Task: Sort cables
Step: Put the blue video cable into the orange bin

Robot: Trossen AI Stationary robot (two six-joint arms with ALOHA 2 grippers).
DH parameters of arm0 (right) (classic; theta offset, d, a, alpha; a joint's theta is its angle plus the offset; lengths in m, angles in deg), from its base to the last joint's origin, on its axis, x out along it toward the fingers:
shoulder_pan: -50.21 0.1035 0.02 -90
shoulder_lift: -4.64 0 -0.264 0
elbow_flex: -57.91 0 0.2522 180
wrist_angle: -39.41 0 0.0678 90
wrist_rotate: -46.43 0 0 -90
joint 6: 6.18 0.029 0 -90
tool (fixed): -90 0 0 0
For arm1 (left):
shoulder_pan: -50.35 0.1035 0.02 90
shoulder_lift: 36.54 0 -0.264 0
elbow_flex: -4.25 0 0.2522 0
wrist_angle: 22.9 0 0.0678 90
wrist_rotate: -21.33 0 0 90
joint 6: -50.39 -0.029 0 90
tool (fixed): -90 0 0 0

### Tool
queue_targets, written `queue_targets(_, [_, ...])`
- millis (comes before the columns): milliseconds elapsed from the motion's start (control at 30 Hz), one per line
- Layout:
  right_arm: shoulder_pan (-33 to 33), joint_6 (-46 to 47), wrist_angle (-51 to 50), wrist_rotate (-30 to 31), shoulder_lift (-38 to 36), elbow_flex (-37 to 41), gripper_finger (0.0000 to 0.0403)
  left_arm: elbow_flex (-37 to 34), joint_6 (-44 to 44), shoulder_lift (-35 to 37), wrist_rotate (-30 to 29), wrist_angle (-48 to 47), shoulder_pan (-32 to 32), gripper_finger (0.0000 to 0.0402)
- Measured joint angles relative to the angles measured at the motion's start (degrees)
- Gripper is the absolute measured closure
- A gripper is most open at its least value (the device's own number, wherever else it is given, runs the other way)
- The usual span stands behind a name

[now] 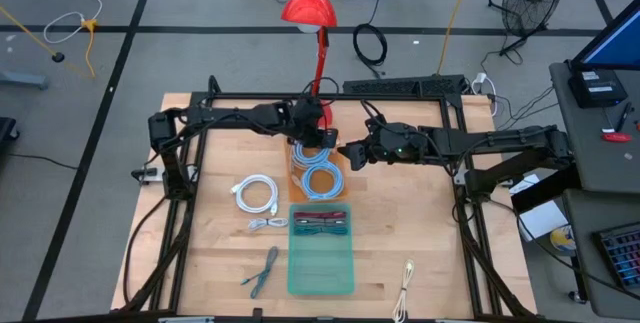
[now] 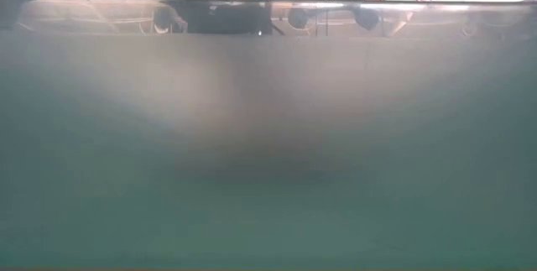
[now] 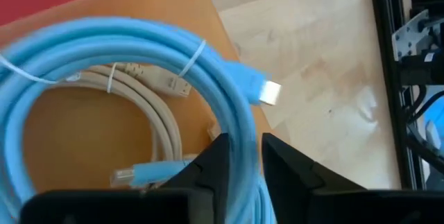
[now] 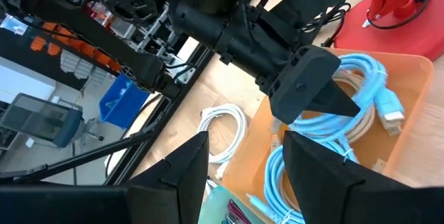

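Observation:
An orange tray (image 1: 342,191) holds light-blue coils (image 1: 322,175) and a beige coil (image 3: 149,116). My left gripper (image 1: 308,148) is over the tray's far part, slightly open at the upper light-blue coil (image 3: 139,40). It also shows in the right wrist view as my left gripper (image 4: 312,106), beside that coil (image 4: 364,78). My right gripper (image 1: 345,153) hovers open just right of the tray, its fingers (image 4: 173,175) partway apart. On the wood lie a white coil (image 1: 257,193), a small white bundle (image 1: 268,224), a grey-green bundle (image 1: 262,271) and a beige cable (image 1: 405,285). My left gripper (image 3: 244,144) is at the light-blue coil's ring (image 3: 243,123), its two fingers slightly parted across the strands. It comes from above, slanting down. The coil lies flat over the beige coil in the orange tray (image 3: 76,134); whether it rests on it, I cannot tell.
A green see-through tray (image 1: 320,275) with red and green bundles (image 1: 322,225) sits near of the orange one; its wall (image 2: 268,137) fills the low view. The red lamp (image 1: 310,3) stands at the far edge, its base (image 4: 395,2) beside the orange tray. Bare wood lies right of both trays.

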Motion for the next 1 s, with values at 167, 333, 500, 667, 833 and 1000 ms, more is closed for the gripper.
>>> queue_targets(167, [0.3, 0.0, 0.0, 0.0, 0.0, 0.0, 0.0229, 0.0, 0.4, 0.0, 0.0, -1.2, 0.4, 0.0265])
queue_targets(333, [0.3, 0.0, 0.0, -0.1, 0.0, 0.0, 0.0229, 0.0, -0.3, 0.0, 1.3, -1.3, 1.0, 0.0219])
queue_targets(500, [0.3, 0.0, 0.0, -0.1, 0.0, 0.0, 0.0229, 0.7, -2.0, 0.7, 7.7, -0.2, 0.2, 0.0209])
queue_targets(667, [0.3, 0.0, -0.4, -0.3, 0.0, 0.0, 0.0229, 0.9, -11.9, 2.5, 11.0, -2.1, -3.5, 0.0270])
queue_targets(833, [0.3, -0.2, -0.6, -0.4, 0.0, 0.0, 0.0229, 0.4, -17.6, 2.0, 10.8, -4.6, -6.1, 0.0388])
queue_targets(1000, [0.3, -0.4, -0.6, -0.4, 0.0, 0.0, 0.0229, -2.3, -13.6, 1.9, 10.1, 4.6, -4.4, 0.0399])
